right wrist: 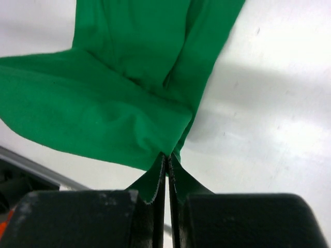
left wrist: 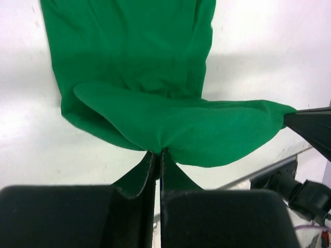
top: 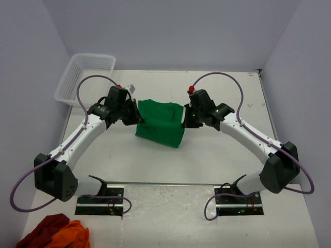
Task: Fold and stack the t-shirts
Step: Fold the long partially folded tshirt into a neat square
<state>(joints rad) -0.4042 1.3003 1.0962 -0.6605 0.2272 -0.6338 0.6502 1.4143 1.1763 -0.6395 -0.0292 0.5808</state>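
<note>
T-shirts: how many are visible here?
3. A green t-shirt is held mid-table by the left hand and right hand; a dark red shirt and an orange shirt lie crumpled at the near left corner. More may hide beneath.

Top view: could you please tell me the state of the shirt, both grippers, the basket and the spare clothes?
Green shirt: partly folded, one edge lifted, rest lying flat.
Left gripper: shut on the green shirt.
Right gripper: shut on the green shirt.
Basket: upright, looks empty.
Red and orange clothes: crumpled, unfolded.
</note>
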